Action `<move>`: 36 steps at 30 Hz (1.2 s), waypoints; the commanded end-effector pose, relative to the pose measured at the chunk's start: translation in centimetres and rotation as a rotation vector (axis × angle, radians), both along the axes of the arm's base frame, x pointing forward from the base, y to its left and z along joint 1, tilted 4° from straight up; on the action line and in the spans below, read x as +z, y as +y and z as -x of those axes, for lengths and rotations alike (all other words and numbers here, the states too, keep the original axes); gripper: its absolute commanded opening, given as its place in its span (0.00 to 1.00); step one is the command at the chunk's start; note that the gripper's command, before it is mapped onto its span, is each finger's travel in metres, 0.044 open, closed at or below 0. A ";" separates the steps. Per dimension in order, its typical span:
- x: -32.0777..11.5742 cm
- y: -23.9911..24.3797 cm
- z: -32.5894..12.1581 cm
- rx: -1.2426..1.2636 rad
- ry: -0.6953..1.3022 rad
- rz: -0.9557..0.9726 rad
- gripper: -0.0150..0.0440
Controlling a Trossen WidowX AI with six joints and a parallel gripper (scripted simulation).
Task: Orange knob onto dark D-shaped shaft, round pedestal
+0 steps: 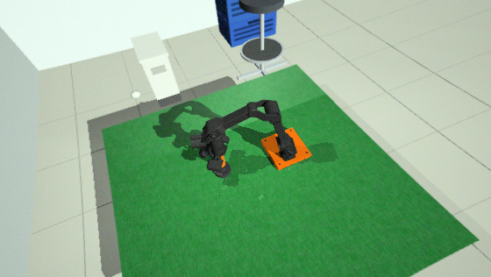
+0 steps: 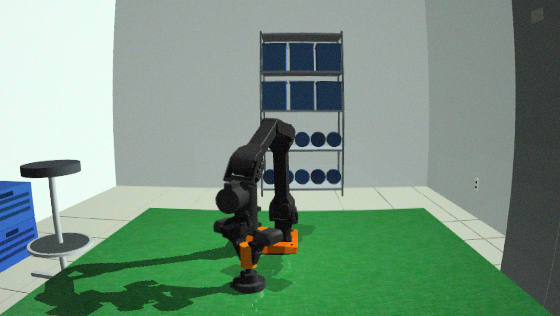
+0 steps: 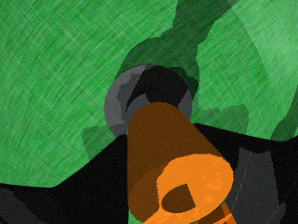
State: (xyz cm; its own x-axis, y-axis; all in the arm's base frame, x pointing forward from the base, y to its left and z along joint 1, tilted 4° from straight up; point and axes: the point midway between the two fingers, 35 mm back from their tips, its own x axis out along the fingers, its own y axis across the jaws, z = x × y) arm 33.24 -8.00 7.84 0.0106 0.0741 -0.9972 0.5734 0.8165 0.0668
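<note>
The orange knob [image 1: 223, 161] [image 2: 246, 255] [image 3: 157, 135] is upright between the fingers of my gripper [image 1: 219, 162] [image 2: 248, 254] [image 3: 160, 136], which is shut on it. The knob's near end shows a dark D-shaped opening in the wrist view. The round dark pedestal [image 1: 224, 172] [image 2: 249, 285] [image 3: 114, 106] stands on the green mat directly below the knob. In the exterior view the knob's lower end is at the top of the shaft [image 2: 248, 272], with a dark stretch of shaft showing above the pedestal. The knob hides the shaft in the wrist view. I cannot tell whether they touch.
The arm's orange base plate [image 1: 270, 154] [image 2: 289, 249] lies on the green mat [image 1: 263, 228] [image 2: 400, 270], behind the pedestal in the exterior view. A stool [image 1: 262, 49] [image 2: 50, 169], blue crates [image 1: 247, 32] [image 2: 15, 225] and a shelf rack [image 2: 302, 74] stand beyond the mat.
</note>
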 end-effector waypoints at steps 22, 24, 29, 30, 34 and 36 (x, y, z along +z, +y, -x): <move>0.4 -0.3 -0.7 -0.212 0.012 0.003 0.25; 0.3 -0.3 -0.7 -0.212 0.012 0.003 0.25; 0.2 -0.2 -0.6 -0.212 0.012 0.003 0.25; 0.2 -0.2 -0.6 -0.212 0.012 0.003 0.25; 0.1 -0.2 -0.5 -0.212 0.013 0.003 0.25; 0.1 -0.2 -0.4 -0.212 0.013 0.003 0.25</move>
State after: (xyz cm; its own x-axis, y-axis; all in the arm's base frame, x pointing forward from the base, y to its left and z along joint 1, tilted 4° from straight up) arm 33.86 -8.17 8.06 0.0158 0.0726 -0.9972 0.7304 0.6803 0.0611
